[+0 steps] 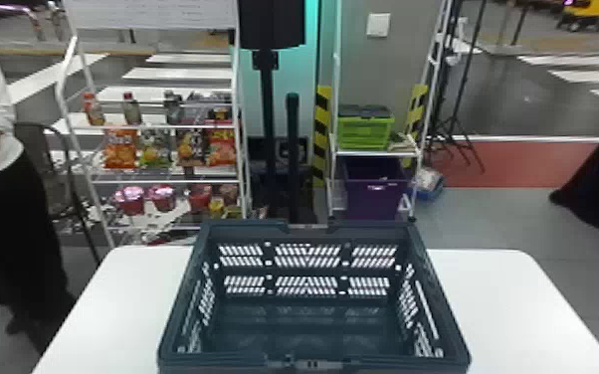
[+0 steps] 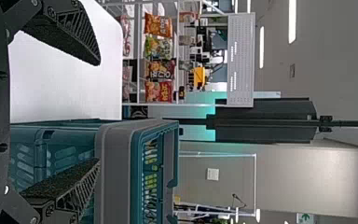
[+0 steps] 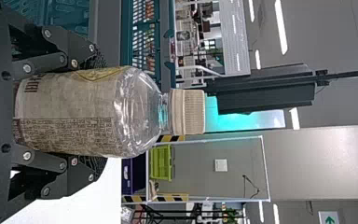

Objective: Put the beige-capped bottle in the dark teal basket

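Observation:
The dark teal basket (image 1: 308, 298) stands on the white table in the head view, with nothing inside it. In the right wrist view my right gripper (image 3: 91, 109) is shut on the beige-capped bottle (image 3: 74, 112), one finger on each side of its labelled body; the bottle is upright and beside the basket (image 3: 107, 28). The left wrist view has my left gripper (image 2: 98, 112) open, its fingers wide apart with nothing held, close to the basket (image 2: 114, 172).
Behind the white table (image 1: 507, 298) stand a rack of snacks and bottles (image 1: 164, 127) and a second rack with a green crate (image 1: 364, 130) and a purple bin (image 1: 375, 194). A person is at the far left, away from the basket.

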`<state>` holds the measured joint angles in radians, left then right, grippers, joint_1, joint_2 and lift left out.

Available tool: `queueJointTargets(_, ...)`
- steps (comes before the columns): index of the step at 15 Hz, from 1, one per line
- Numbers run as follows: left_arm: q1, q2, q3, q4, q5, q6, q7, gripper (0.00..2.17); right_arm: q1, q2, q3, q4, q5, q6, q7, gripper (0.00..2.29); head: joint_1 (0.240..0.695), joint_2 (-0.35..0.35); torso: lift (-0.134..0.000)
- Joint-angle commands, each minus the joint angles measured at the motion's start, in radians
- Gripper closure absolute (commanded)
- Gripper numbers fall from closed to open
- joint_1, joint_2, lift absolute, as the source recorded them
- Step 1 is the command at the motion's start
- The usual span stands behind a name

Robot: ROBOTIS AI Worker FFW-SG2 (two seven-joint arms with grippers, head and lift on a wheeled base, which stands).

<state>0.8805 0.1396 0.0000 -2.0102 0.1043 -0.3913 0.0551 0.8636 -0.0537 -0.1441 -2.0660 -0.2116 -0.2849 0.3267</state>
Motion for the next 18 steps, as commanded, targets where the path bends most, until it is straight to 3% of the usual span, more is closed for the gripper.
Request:
queueJointTargets(1, 0.003, 0.0, 0.002, 0.004, 0.0, -0.008, 0.0, 0.15, 0.0, 0.0, 0.001, -0.002, 0.0, -0.001, 0.0, 2.29, 0.499, 0.0, 0.0)
queueJointTargets(9, 0.005, 0.0, 0.002, 0.005, 0.0, -0.017, -0.001, 0.15, 0.002, 0.014, 0.003, -0.048, 0.003, 0.002, 0.0, 2.29, 0.499, 0.0, 0.0)
queueJointTargets(18, 0.009, 0.0, 0.0, 0.01, -0.003, -0.036, -0.005, 0.15, -0.126, 0.055, 0.029, -0.252, 0.009, 0.306, -0.005, 2.29, 0.499, 0.0, 0.0)
